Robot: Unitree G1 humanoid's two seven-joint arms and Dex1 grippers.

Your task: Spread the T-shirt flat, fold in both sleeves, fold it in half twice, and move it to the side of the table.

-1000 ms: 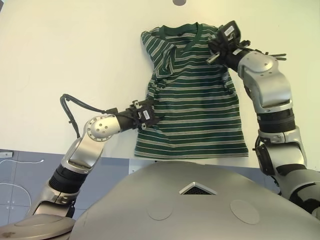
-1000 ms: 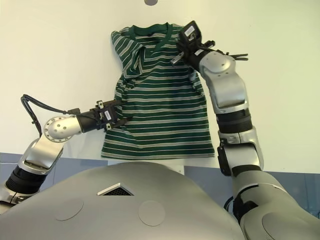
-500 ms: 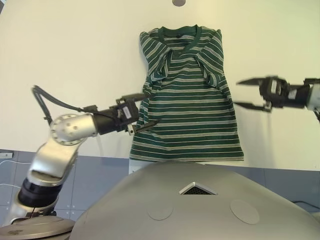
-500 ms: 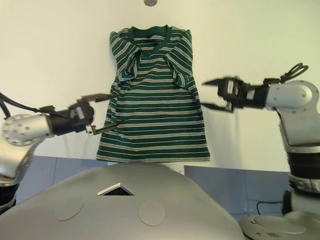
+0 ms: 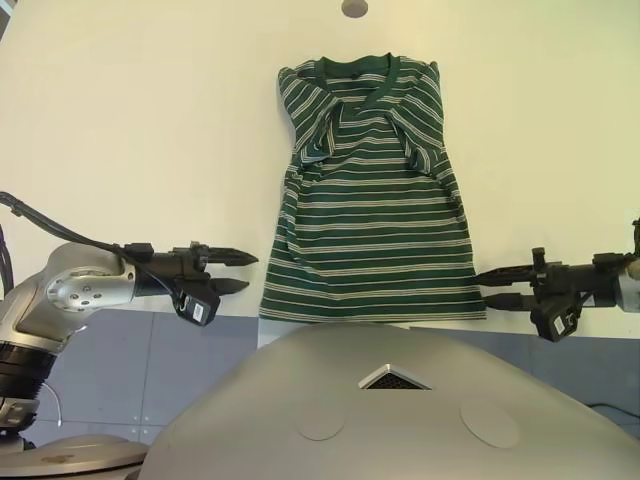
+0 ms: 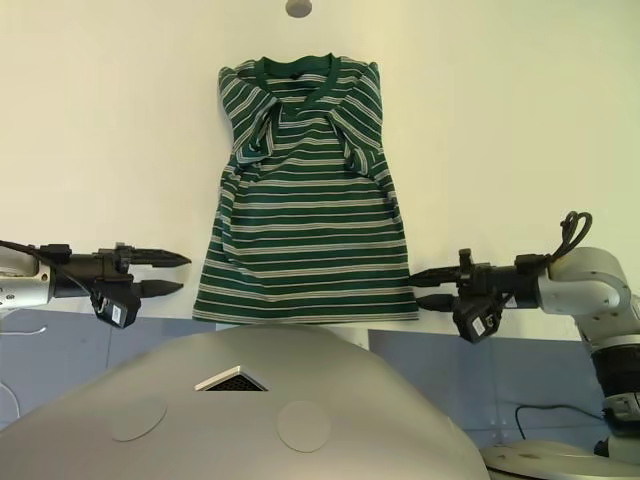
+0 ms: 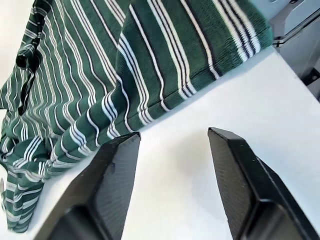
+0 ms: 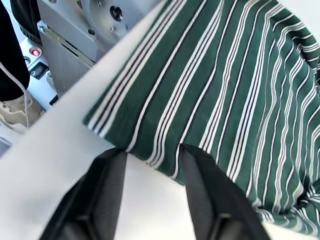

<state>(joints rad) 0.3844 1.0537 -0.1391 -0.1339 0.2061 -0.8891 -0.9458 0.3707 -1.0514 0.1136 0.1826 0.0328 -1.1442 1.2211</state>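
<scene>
The green striped T-shirt (image 5: 375, 200) lies flat on the white table (image 5: 150, 150), collar at the far side, both sleeves folded in over the chest. My left gripper (image 5: 250, 272) hovers open just left of the hem's near left corner, not touching the cloth. In the left wrist view its fingers (image 7: 112, 175) stand wide apart over bare table, with the T-shirt (image 7: 100, 65) ahead. My right gripper (image 5: 481, 286) is open at the hem's near right corner. The right wrist view has its fingertips (image 8: 117, 155) right at the hem edge of the T-shirt (image 8: 210, 85).
The table's near edge (image 5: 200, 312) runs just below the hem, with grey floor beyond it. A small round grey disc (image 5: 354, 8) sits at the far edge. Wide bare table lies left and right of the shirt.
My right gripper let go at the right sleeve near the collar and swung down to the near right hem corner. My left gripper drew back off the shirt's left edge toward the near left.
</scene>
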